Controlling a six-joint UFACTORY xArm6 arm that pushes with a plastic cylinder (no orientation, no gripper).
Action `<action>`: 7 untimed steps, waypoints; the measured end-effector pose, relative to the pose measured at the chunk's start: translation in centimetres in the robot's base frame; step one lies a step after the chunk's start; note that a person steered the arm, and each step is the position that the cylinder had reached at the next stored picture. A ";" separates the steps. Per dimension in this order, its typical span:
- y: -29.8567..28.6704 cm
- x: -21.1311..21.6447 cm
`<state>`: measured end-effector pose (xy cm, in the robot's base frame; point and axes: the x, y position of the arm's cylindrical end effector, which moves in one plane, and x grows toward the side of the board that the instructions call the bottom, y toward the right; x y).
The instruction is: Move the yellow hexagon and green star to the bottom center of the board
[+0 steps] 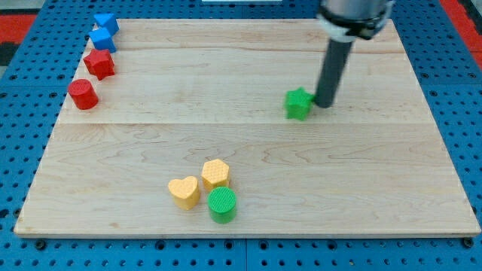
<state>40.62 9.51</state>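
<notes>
The yellow hexagon sits low on the board, a bit toward the view's left of middle, bunched up with two neighbours: a yellow heart just beside it on the view's left, and a green cylinder right below it, looks like it's touching. The green star is well apart from that bunch, up in the view's right half around mid-height.

My tip is right at the star's right edge, touching it or as near as I can tell from here. No fingers on this thing, it's just a straight dark rod coming down from the view's top, so nothing is gripped, only nudged.

Over by the left edge there's a string of four blocks running down: two blue ones, shapes hard to make out, then a red star, then a red cylinder. Blue pegboard-looking table shows around the wooden board.
</notes>
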 end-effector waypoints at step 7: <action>-12.1 8.6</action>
